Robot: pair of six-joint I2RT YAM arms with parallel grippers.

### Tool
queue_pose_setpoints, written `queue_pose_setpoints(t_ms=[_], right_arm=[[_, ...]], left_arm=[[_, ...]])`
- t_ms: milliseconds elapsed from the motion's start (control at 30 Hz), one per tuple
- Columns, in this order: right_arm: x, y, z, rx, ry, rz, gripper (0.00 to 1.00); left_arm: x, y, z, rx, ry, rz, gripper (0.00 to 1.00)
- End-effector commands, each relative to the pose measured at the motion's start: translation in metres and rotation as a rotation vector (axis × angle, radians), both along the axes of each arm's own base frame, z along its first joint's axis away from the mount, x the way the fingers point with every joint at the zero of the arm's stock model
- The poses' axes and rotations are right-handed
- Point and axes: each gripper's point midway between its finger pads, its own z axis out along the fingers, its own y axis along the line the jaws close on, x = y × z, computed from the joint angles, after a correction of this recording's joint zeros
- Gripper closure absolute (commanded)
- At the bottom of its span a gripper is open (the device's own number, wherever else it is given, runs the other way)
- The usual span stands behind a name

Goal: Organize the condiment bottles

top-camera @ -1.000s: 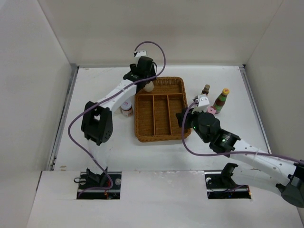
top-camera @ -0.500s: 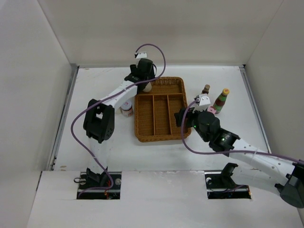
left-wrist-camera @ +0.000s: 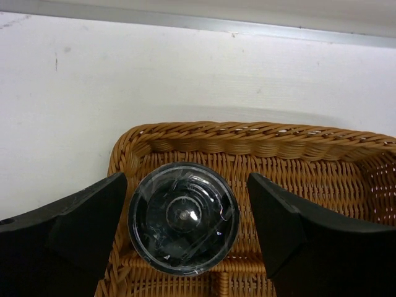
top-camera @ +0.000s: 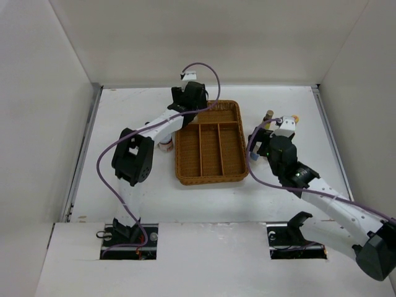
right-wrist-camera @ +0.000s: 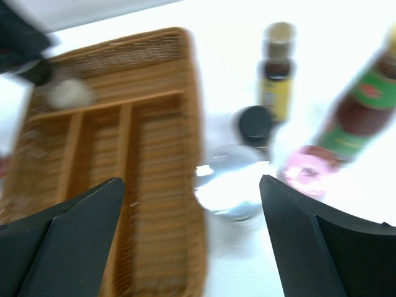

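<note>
Right gripper, fingers spread wide and gripping nothing, hangs over a blurred cluster just right of the wicker tray. There a grey-lidded jar sits just beside the tray's edge, with a pink-lidded jar, a black cap, a green-red bottle and, farthest, a dark sauce bottle. Left of the tray, a white-lidded jar stands partly hidden by the left arm. In the tray's far-left corner, a dark-topped bottle stands upright between the parted fingers of the left gripper, a gap showing on each side.
</note>
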Motion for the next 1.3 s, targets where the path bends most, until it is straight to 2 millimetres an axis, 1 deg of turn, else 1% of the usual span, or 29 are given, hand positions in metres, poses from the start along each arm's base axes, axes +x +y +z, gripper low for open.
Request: queue_pose_setpoints(t_ms=[0,100,167,400,500,567,600,667,733,767,800,900,967,1033,1100,1167,1200,1233,1267], right_arm=[[0.008,-0.027,-0.015,-0.025,0.052,-0.121,0.02],[0.013,-0.031,-0.021,-0.043,0.076,-0.136,0.0],[0.015,-0.031,-0.024,-0.056,0.091,-0.136,0.0],[0.018,-0.03,-0.032,-0.089,0.123,-0.136,0.0],[0.025,-0.028,-0.03,-0.104,0.128,-0.137,0.03],[0.031,-0.026,-0.031,-0.123,0.138,-0.137,0.06],[0.033,-0.026,-0.033,-0.135,0.144,-0.14,0.09],[0.037,-0.029,-0.039,-0.15,0.157,-0.149,0.13],[0.039,-0.03,-0.043,-0.157,0.168,-0.155,0.2],[0.039,-0.029,-0.042,-0.157,0.168,-0.155,0.23],[0.04,-0.029,-0.042,-0.157,0.168,-0.154,0.27],[0.041,-0.03,-0.036,-0.16,0.157,-0.165,0.43],[0.043,-0.035,-0.017,-0.149,0.11,-0.199,0.47],[0.045,-0.032,0.011,-0.138,0.048,-0.201,0.49],[0.049,-0.022,0.041,-0.127,-0.008,-0.18,0.5],[0.057,-0.014,0.062,-0.129,-0.04,-0.163,0.51],[0.063,-0.005,0.074,-0.128,-0.056,-0.146,0.51],[0.067,0.001,0.081,-0.125,-0.066,-0.133,0.51],[0.074,0.011,0.089,-0.12,-0.079,-0.109,0.51]], left_arm=[[-0.001,-0.003,0.054,-0.014,-0.151,0.008,0.19],[-0.008,-0.006,0.082,-0.051,-0.219,-0.003,0.14],[-0.012,-0.005,0.102,-0.077,-0.263,-0.002,0.12],[-0.036,-0.001,0.158,-0.147,-0.381,-0.001,0.1],[-0.054,0.001,0.175,-0.179,-0.417,-0.01,0.09],[-0.073,0.002,0.18,-0.204,-0.435,-0.022,0.09],[-0.084,0.004,0.179,-0.213,-0.441,-0.023,0.1],[-0.107,0.009,0.171,-0.229,-0.438,-0.027,0.13],[-0.125,0.019,0.16,-0.243,-0.426,-0.014,0.17],[-0.137,0.025,0.15,-0.254,-0.408,-0.015,0.19],[-0.144,0.03,0.145,-0.26,-0.402,-0.014,0.2],[-0.168,0.053,0.124,-0.284,-0.359,0.01,0.21],[-0.182,0.071,0.117,-0.287,-0.341,0.031,0.21],[-0.194,0.084,0.113,-0.294,-0.332,0.04,0.21],[-0.205,0.093,0.108,-0.296,-0.323,0.049,0.21],[-0.214,0.1,0.102,-0.302,-0.313,0.061,0.2],[-0.217,0.102,0.099,-0.31,-0.306,0.063,0.2],[-0.219,0.104,0.095,-0.319,-0.299,0.067,0.2],[-0.221,0.104,0.09,-0.326,-0.291,0.069,0.2]])
